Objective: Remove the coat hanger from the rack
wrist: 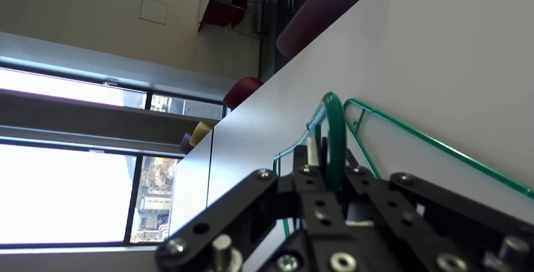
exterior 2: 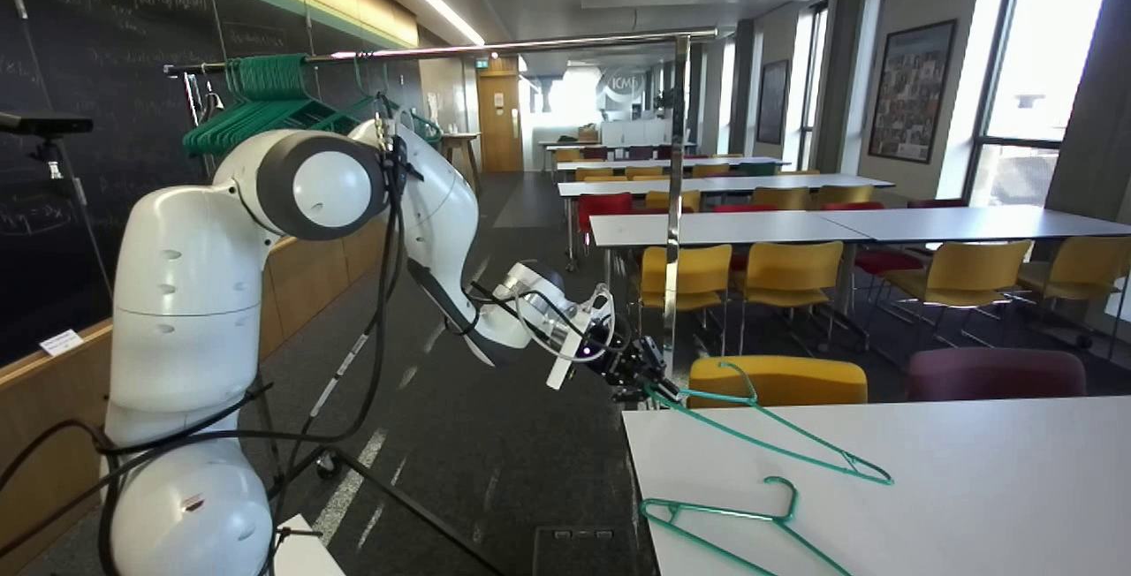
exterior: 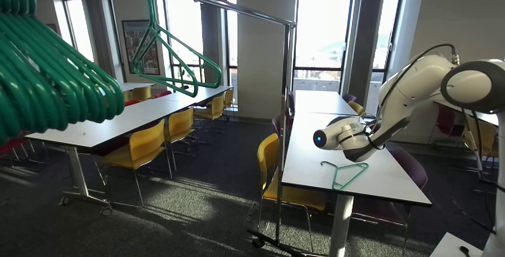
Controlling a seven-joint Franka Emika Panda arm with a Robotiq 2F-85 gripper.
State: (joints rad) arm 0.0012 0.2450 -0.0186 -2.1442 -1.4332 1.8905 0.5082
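While the gripper [wrist: 329, 163] pinches the coat hanger [wrist: 336, 138] by one corner, off the rack [exterior 2: 679, 134], at the far left of the table [exterior 2: 972, 470], settle it flat, clear of the near hanger [exterior 2: 720, 512], then release smoothly!

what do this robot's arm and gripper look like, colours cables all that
The arm is glossy white and dark grey with rounded segments. One joint shows a pale disc ringed in dark grey; a blue light sits on a dark round cap. Black cables run beside the arm. The gripper is black, with jointed bars and silver-coloured screws.
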